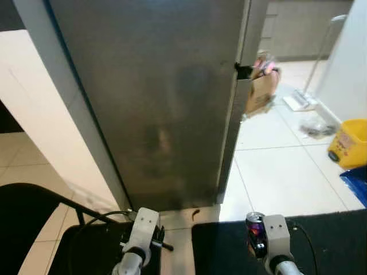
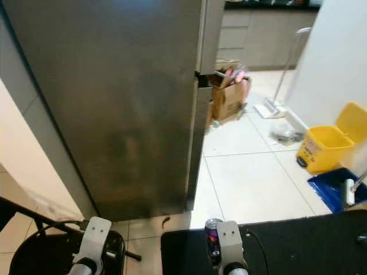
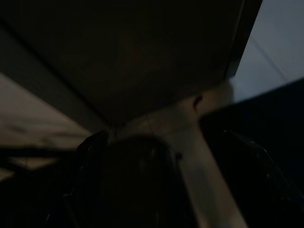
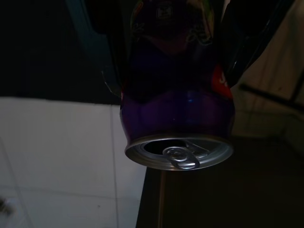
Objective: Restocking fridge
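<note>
While the robot faces the stainless-steel side of the fridge, both arms are held low at the bottom of the head views, wrists raised toward the fridge. The right gripper [image 4: 178,71] is closed around a purple can [image 4: 178,104], its black fingers [image 4: 242,42] pressed against the can's sides. In the head views the can [image 2: 213,229] sits just in front of the right wrist housing, above a dark mat [image 2: 298,246] on the tiled floor [image 2: 246,183]. The can is purple with a red patch on one side and a silver top with a dark opening beside the pull tab, so it appears opened. The left gripper [image 1: 143,240] hangs over another dark object near the fridge's lower corner; its wrist view is too dark to tell how its fingers stand. Beyond the fridge's edge stand a cardboard box [image 2: 229,97], a yellow mop bucket [image 2: 327,146] and a blue dustpan [image 2: 335,189].
</note>
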Robot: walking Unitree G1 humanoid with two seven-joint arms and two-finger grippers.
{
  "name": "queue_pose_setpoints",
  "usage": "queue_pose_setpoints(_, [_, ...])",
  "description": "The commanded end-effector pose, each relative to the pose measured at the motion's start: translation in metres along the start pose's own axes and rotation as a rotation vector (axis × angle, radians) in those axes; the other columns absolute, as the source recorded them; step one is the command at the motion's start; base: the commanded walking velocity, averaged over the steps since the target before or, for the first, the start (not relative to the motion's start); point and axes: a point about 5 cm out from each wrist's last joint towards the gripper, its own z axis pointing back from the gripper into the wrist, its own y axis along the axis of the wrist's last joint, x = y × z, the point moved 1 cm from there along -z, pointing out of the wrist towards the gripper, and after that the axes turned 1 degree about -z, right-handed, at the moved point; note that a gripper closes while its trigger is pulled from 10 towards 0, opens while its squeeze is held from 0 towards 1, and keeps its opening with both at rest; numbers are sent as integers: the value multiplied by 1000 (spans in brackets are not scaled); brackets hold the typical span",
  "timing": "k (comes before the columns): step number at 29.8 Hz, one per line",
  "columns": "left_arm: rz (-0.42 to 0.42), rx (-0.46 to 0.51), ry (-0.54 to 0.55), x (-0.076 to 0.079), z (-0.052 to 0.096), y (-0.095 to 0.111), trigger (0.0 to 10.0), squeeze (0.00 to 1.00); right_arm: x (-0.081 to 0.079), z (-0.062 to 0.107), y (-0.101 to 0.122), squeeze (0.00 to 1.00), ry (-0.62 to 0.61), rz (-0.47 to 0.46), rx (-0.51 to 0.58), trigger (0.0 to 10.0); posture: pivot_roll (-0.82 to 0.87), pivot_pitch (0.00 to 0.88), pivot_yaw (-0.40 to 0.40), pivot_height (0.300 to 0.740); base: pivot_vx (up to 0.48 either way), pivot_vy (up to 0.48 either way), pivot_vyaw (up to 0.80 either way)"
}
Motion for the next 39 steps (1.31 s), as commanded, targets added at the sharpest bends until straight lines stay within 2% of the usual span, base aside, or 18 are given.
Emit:
queue_pose_setpoints(1, [6,-49,-5,3,7,-15,10000,0,-2,3,-6,0,1,-4,-20,10000,-59,63,-17,740,0,0,0])
queue_pose_setpoints(18, [-9,-60,-8,3,7,-15,10000,0,-2,3,-6,0,1,-3,-20,10000,-60,64,-18,740,0,0,0])
queue_pose_setpoints(23, [-15,-64,-13,4,7,-16,10000,0,-2,3,-6,0,1,-3,-21,10000,-60,64,-17,740,0,-324,0])
queue_pose_setpoints(39, [-20,-84,-10,3,8,-19,10000,0,-3,4,-7,0,5,-1,-21,10000,-61,63,-17,740,318,-332,0])
